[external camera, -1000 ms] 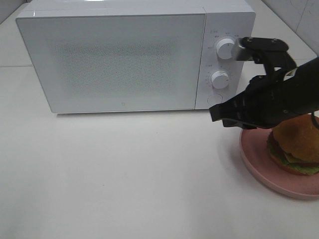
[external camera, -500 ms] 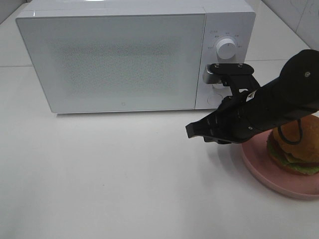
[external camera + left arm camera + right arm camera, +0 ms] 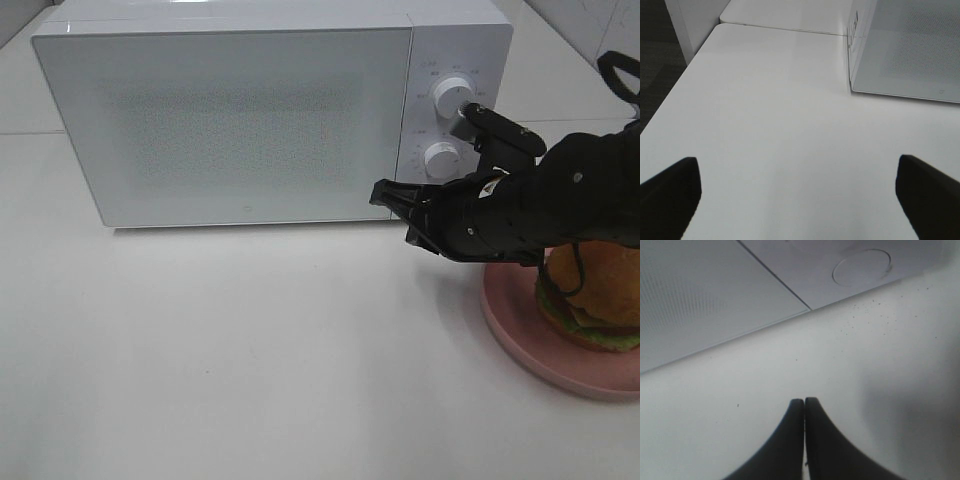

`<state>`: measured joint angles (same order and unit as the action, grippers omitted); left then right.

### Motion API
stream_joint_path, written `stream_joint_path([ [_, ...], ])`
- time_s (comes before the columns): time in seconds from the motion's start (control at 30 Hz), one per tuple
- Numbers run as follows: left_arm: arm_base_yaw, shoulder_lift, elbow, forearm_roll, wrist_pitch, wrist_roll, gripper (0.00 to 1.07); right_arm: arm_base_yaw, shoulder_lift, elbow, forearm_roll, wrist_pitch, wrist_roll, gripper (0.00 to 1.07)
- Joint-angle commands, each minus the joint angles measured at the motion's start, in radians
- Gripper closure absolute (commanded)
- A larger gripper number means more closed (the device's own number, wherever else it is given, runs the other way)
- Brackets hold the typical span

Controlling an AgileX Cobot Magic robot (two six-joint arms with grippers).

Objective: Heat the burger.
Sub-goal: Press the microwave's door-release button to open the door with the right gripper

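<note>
Since the earlier frame, the right gripper (image 3: 380, 192) has risen from low over the table (image 3: 250, 350) and swung toward the microwave (image 3: 250, 120). In the high view its tip now lies over the lower right corner of the closed door (image 3: 240, 115), with the black arm stretching back to the right.

Its two fingers are pressed together with nothing between them. The right wrist view shows the closed tips (image 3: 804, 401) over bare white table, pointing at the microwave's lower front edge. A strip of table separates them from the microwave. A round button (image 3: 861, 267) sits on the panel ahead of them, beside the door seam.

Two white knobs, an upper knob (image 3: 452, 95) and a lower knob (image 3: 441, 157), stand one above the other on the microwave's right panel.

The burger (image 3: 600, 290) is at the far right of the high view, in front of and to the right of the microwave. It sits on a pink plate (image 3: 520, 320) and the arm covers part of it. It stands upright, golden-brown bun on top and green lettuce showing at the bottom. Being round, it has no sideways long axis, and its layers stack straight up.

The left gripper (image 3: 796, 159) appears only in its own wrist view. Its dark fingers are spread wide over empty table, to the left of the microwave.
</note>
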<state>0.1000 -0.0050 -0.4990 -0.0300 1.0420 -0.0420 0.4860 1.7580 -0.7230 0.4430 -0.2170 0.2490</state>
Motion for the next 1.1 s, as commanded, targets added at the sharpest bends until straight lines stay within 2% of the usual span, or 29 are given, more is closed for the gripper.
stream_joint_path([
  [0.03, -0.006, -0.025, 0.003, -0.005, -0.007, -0.001, 0.09, 0.004, 0.006, -0.004, -0.002, -0.038, 0.092, 1.06],
  [0.37, -0.006, -0.025, 0.003, -0.005, -0.007, -0.001, 0.09, 0.005, 0.012, -0.004, -0.01, -0.145, 0.41, 1.07],
  [0.67, -0.006, -0.025, 0.003, -0.005, -0.007, -0.001, 0.09, 0.005, 0.015, -0.004, -0.226, -0.254, 0.786, 1.06],
  [0.73, -0.006, -0.025, 0.003, -0.005, -0.007, -0.001, 0.09, 0.005, 0.052, -0.003, -0.355, -0.337, 0.942, 1.06],
  [0.83, -0.006, -0.025, 0.003, -0.005, -0.007, -0.001, 0.09, 0.005, 0.064, 0.001, -0.376, -0.358, 0.975, 1.06],
  [0.9, -0.006, -0.025, 0.003, -0.005, -0.007, -0.001, 0.09, 0.005, 0.113, 0.014, -0.429, -0.461, 1.077, 1.06],
  [1.03, -0.006, -0.025, 0.003, -0.005, -0.007, -0.001, 0.09, 0.005, 0.151, 0.029, -0.419, -0.591, 1.153, 1.06],
  [1.1, -0.006, -0.025, 0.003, -0.005, -0.007, -0.001, 0.09, 0.005, 0.187, 0.037, -0.356, -0.674, 1.162, 1.06],
])
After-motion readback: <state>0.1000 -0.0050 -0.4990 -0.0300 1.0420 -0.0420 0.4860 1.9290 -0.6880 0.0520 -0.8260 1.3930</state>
